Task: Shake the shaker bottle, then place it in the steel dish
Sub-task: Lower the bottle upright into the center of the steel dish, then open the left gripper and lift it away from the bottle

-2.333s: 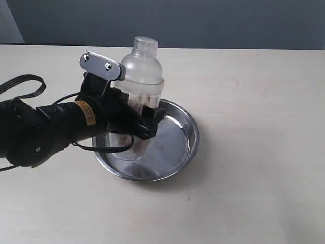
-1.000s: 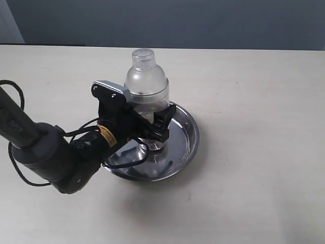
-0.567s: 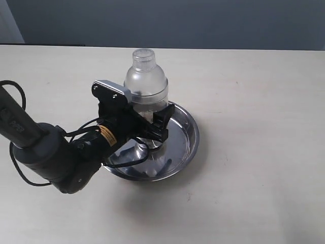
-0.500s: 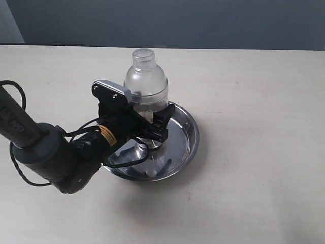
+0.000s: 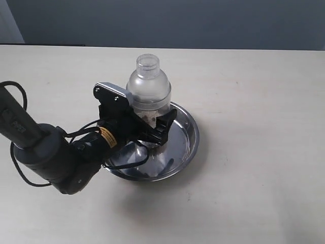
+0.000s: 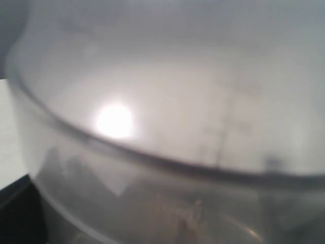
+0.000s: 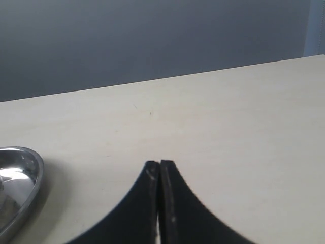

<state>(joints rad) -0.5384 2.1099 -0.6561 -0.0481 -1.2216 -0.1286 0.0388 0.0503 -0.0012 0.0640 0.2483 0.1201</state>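
Note:
The shaker bottle (image 5: 148, 86) stands low in the steel dish (image 5: 190, 134), its domed top and round cap leaning a little towards the exterior camera. Brown beads show through its wall between the fingers. My left gripper (image 5: 151, 121) is open around the bottle's body from the left; the bottle's base is hidden behind the gripper. In the left wrist view the frosted wall of the bottle (image 6: 167, 101) fills the picture, blurred. My right gripper (image 7: 160, 165) is shut with nothing in it, over bare table, with the dish's rim (image 7: 20, 173) off to one side.
The left arm (image 5: 51, 157) and its cable lie over the table left of the dish. The pale table (image 5: 254, 127) runs out to the right and front. A dark wall stands behind the far edge.
The left gripper has carried the bottle down into the dish. In the last half second the bottle dropped lower, shifted slightly right and tipped its cap towards the camera.

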